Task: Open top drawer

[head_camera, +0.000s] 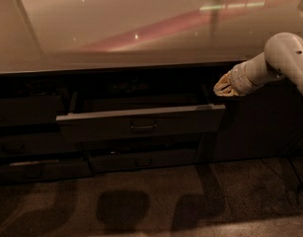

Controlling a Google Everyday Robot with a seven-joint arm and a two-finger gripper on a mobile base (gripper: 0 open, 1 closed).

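The top drawer point(141, 123) is a wide dark grey front with a small loop handle point(143, 127) at its centre. It stands pulled out from under the counter, and its dark inside shows behind the front. My gripper point(225, 88) is at the end of the white arm point(279, 58) that comes in from the right. It hovers just above and behind the drawer's right corner, apart from the handle and holding nothing.
A glossy counter top point(141, 28) runs over the drawers. A shallower drawer front point(141, 161) lies below, more dark fronts point(27, 147) are at the left, and a dark cabinet panel point(259, 127) is at the right. Speckled floor point(151, 206) lies in front.
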